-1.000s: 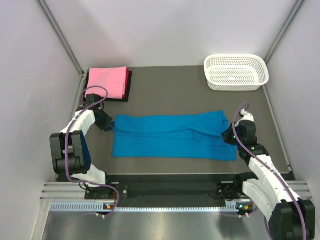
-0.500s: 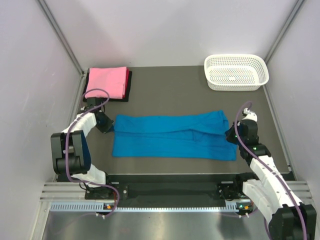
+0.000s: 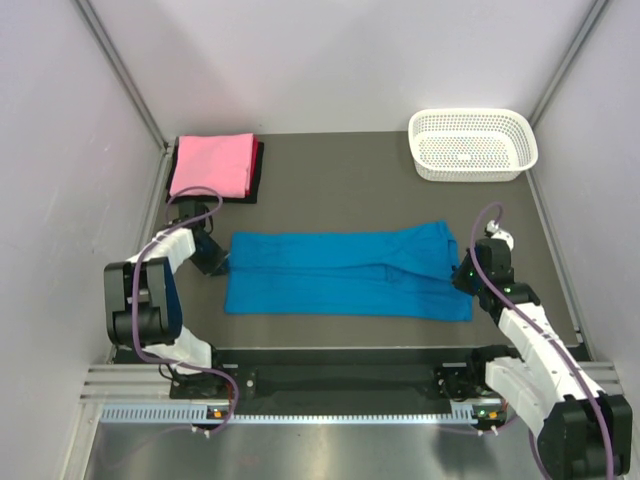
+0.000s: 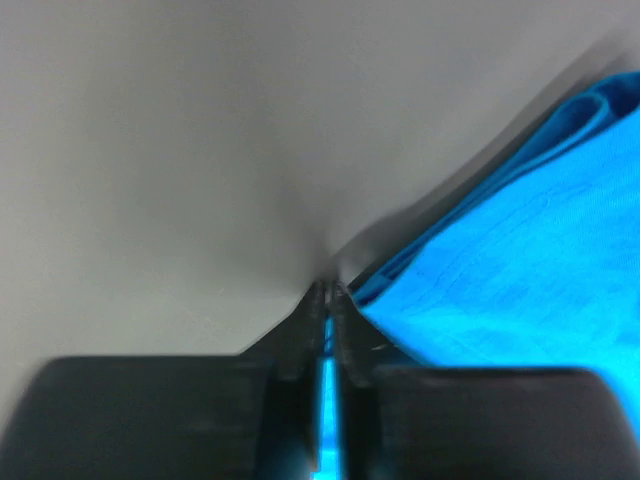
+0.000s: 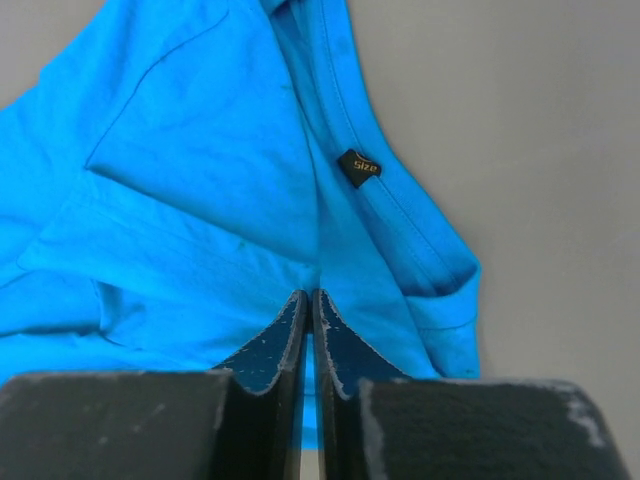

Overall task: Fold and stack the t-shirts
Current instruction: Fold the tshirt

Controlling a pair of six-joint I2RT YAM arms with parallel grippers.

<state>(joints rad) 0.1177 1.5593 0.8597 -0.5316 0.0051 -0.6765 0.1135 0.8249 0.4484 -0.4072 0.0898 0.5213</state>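
Observation:
The turquoise t-shirt [image 3: 345,270] lies folded into a long band across the middle of the table. My left gripper [image 3: 222,262] sits at its left edge. In the left wrist view the fingers [image 4: 328,288] are pressed together with a thin strip of blue cloth [image 4: 520,250] between them. My right gripper [image 3: 462,272] is at the shirt's right end. Its tips [image 5: 309,293] are shut on a crease of the blue cloth [image 5: 200,150], near the collar with its size tag [image 5: 359,167]. The pink t-shirt [image 3: 212,163] lies folded on the dark t-shirt [image 3: 258,172] at the back left.
A white perforated basket [image 3: 473,172] stands at the back right corner. Grey walls close in the table on the left, the right and behind. Metal rails carrying the arm bases [image 3: 340,385] run along the near edge.
My left gripper has closed on the shirt's left edge and shifted slightly towards the near side. My right gripper has drifted a little nearer and to the right, still shut.

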